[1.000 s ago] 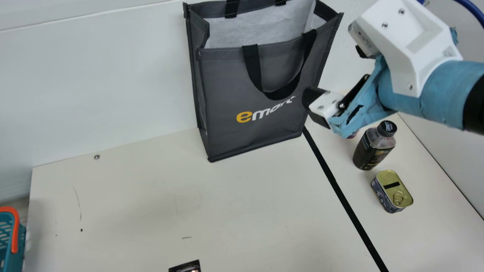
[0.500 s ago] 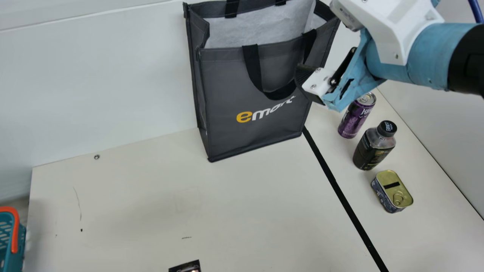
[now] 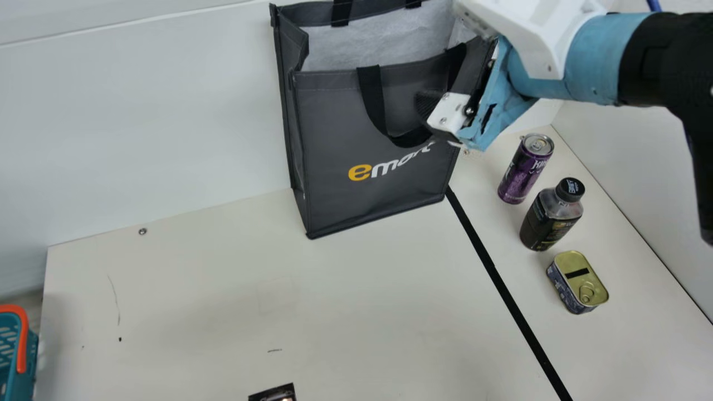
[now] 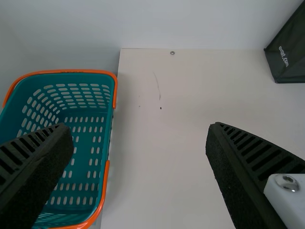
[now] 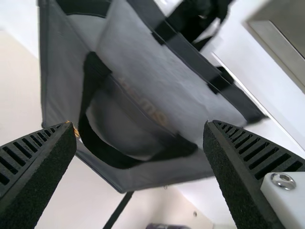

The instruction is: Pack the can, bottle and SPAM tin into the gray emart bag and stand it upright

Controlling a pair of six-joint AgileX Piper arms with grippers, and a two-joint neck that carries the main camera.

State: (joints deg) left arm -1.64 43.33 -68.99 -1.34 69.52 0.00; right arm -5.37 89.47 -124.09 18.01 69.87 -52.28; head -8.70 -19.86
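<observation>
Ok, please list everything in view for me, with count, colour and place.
Bag: 1, gray, upright, table's back
Can: 1, purple, right of bag
Bottle: 1, dark, between can and tin
Tin: 1, gold top, beside bottle
Basket: 1, teal and orange, left of table
Table: 1, cream, under bag
Tape: 1, black, on table
Screw: 1, silver, table's back left
Unclear item: 1, mostly black, main view's bottom
Left claw: 1, black, near basket
Right claw: 1, black, at bag

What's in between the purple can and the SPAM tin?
The dark bottle stands between the purple can and the SPAM tin; the main view shows that.
</observation>
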